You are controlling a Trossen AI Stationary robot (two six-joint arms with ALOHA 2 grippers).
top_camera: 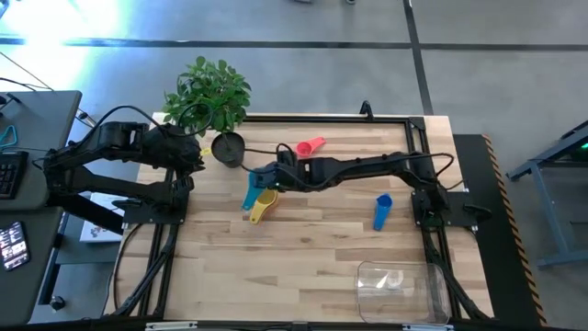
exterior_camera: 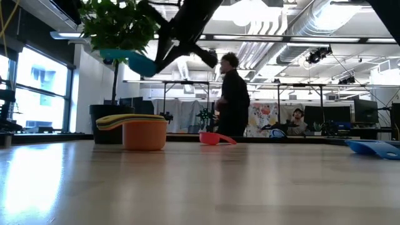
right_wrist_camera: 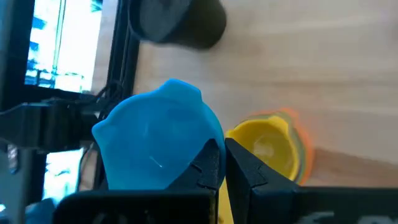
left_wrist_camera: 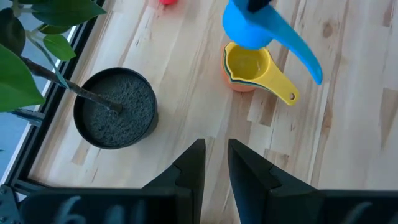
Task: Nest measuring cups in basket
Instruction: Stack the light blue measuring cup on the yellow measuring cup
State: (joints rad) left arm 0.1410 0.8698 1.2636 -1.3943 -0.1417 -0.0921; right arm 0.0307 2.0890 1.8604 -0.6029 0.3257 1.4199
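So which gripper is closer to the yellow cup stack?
Right. The right gripper hangs just above the yellow cup stack, holding the light blue cup; the left gripper waits beyond the plant pot.

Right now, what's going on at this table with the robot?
The right claw is shut on a light blue measuring cup, held in the air just above a yellow cup that sits nested in an orange one on the wood table. The left claw waits by the plant pot. A pink cup and a darker blue cup lie loose; the clear basket sits at the table's corner.
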